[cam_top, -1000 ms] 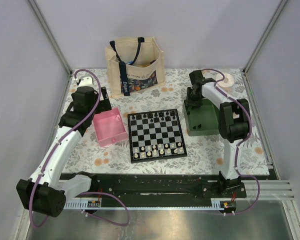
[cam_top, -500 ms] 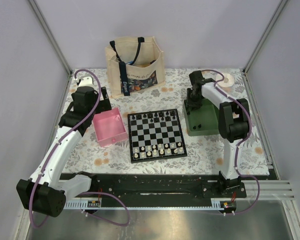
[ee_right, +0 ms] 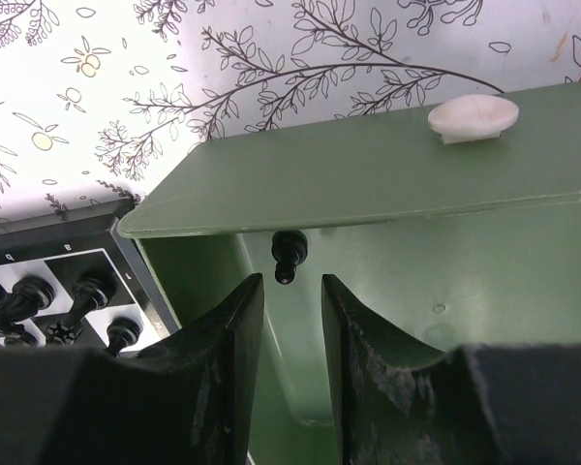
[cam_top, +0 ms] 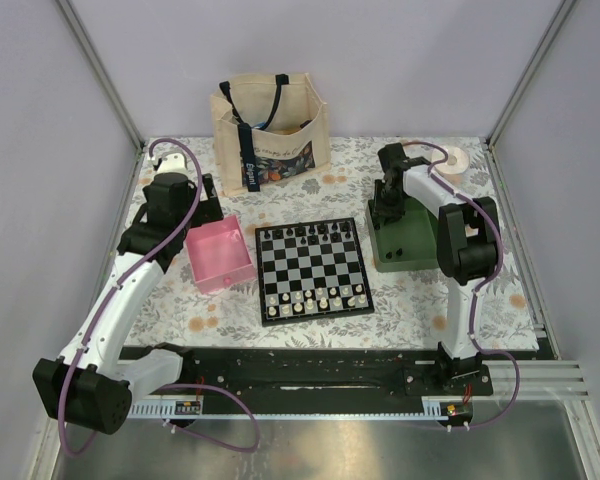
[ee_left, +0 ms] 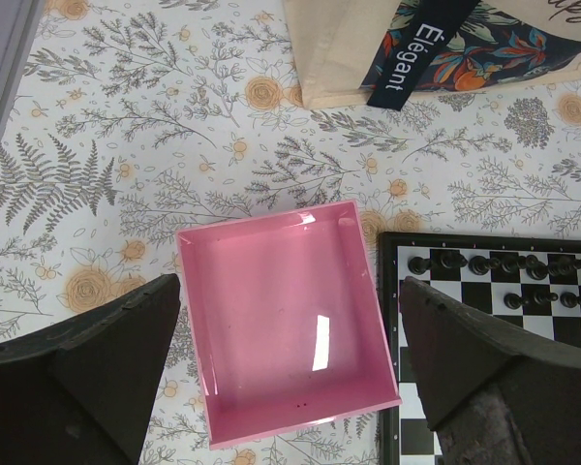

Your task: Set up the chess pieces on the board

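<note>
The board (cam_top: 313,268) lies flat in the middle of the table. Black chess pieces (cam_top: 310,233) stand on its far rows and white ones (cam_top: 315,298) on its near rows. My right gripper (ee_right: 291,291) is open, its jaws a narrow gap apart, and reaches down inside the green tray (ee_right: 387,184). One black piece (ee_right: 289,254) lies on its side at the tray's far wall, just ahead of the fingertips and not between them. My left gripper (ee_left: 290,286) hangs wide open above the pink tray (ee_left: 281,320), holding nothing.
A cloth tote bag (cam_top: 270,130) stands behind the board. A white round object (cam_top: 458,160) lies at the far right, past the green tray (cam_top: 405,245). The pink tray (cam_top: 220,258) touches the board's left edge. Metal frame posts line the table's sides.
</note>
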Motion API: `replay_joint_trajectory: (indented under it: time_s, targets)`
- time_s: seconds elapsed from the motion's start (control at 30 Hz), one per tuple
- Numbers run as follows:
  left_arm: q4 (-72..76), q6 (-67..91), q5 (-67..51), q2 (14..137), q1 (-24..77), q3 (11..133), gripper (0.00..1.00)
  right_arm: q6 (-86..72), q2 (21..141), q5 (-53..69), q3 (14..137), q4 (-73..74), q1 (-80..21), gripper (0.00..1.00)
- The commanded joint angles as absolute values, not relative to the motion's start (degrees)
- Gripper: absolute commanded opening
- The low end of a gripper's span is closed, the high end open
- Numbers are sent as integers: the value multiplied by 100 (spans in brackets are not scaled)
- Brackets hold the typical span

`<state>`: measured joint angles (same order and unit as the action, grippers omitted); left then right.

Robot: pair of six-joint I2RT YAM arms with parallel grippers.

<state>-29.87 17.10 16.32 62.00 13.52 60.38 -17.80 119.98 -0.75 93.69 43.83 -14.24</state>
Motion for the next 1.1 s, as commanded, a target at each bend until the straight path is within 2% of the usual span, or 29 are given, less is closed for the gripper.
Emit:
replay_joint_trajectory:
  time_s: [0.0,0.37,0.57,1.07]
  targets:
    - [-2760,1723,1547,6135,1362,6108,99,-1705,12093,-18,9579,4561,-1415,39]
    - [-2768,1714,1591,6126,1362,6117,99,-1644,12287,-70,9896,4737,-1424,38]
    - [-2769,1714,1591,6108,1362,6108,99,-1635,12331,-123,9984,4746,-1424,31]
    - [-2760,1714,1591,6100,1362,6117,99,-1564,12401,-132,10090,4913,-1424,31]
